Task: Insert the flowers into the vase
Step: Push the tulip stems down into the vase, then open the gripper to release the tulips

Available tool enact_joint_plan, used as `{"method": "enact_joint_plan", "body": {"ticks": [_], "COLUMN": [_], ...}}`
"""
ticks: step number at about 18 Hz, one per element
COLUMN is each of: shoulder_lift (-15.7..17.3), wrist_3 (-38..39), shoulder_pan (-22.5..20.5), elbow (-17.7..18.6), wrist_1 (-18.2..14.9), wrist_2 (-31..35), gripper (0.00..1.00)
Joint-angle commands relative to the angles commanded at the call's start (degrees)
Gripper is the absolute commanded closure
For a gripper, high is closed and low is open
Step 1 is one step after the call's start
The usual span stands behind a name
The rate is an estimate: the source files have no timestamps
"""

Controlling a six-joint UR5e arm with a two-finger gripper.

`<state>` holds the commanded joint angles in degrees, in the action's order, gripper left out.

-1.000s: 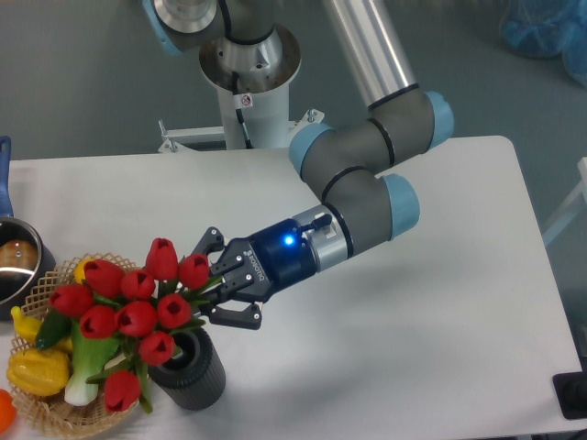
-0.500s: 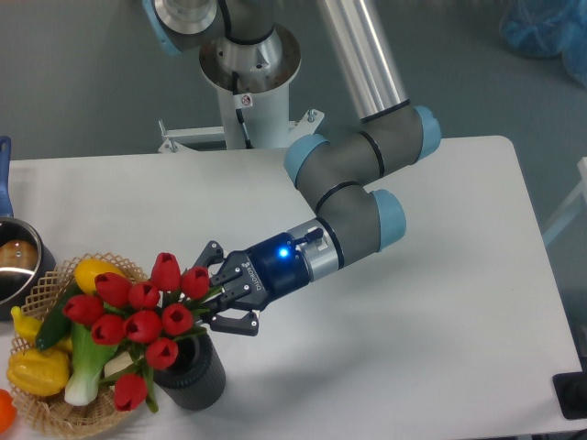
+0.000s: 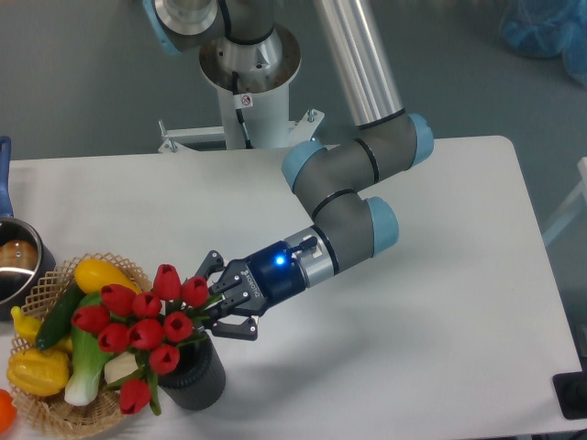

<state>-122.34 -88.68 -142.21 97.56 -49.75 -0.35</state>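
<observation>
- Camera view from above the bench (image 3: 440,302): the arm reaches down and to the left, its end effector (image 3: 204,310) lying nearly level, pointed at the flowers (image 3: 142,323).
- The end effector has its fingers closed on the green stems just behind the red buds; the exact contact is hidden by leaves and fingers, but the bunch hangs from it clear of the bench, so I judge it gripped firmly.
- The flowers lie tilted, heads fanned out to the left, partly over the wicker basket (image 3: 46,417), stems running down and right towards the vase (image 3: 191,376).
- The vase stands upright on the bench, just beside the basket and directly under the gripped bunch. Buds cover most of its mouth, so I cannot tell whether the stem ends are already inside.
- Holding the stems low and close to the heads probably keeps the wide bunch together while the thin ends are steered into the narrow mouth.
- The sideways wrist likely leaves room for the stems to swing upright above the vase.
- The basket holds yellow peppers (image 3: 38,368), a green-and-white vegetable (image 3: 84,362) and a dark cucumber (image 3: 59,316); a metal pot (image 3: 16,266) sits at the left edge.
- Risk, as I judge it: the overhanging buds could brush the basket's contents, or the vase could tip if pushed sideways.
</observation>
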Motion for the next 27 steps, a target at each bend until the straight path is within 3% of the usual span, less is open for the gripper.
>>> {"method": "enact_joint_plan", "body": {"ticks": [1,4,6,7,8,9,10,21,27], "shoulder_lift": [0.00,-0.61,-0.62,-0.62,-0.62,-0.53,-0.44,-0.09,1.66], "wrist_3": [-0.17,-0.18,-0.18,-0.09,-0.09,0.09,0.17,0.35,0.70], "shoulder_pan": [-0.09,-0.09,-0.09,-0.09,-0.17,-0.17,-0.17,-1.58,-5.17], "elbow": [0.17,0.26,0.26,0.35,0.35,0.44,0.70,1.14,1.67], "wrist_1": [0.00,0.00,0.00,0.00,0.00,0.00,0.00,0.18,0.18], "wrist_2": [0.00,0.00,0.00,0.09,0.44,1.83,2.63,2.64,2.37], "gripper": [0.95,0.74,0.68,0.53,0.44,0.16,0.00,0.00,0.00]}}
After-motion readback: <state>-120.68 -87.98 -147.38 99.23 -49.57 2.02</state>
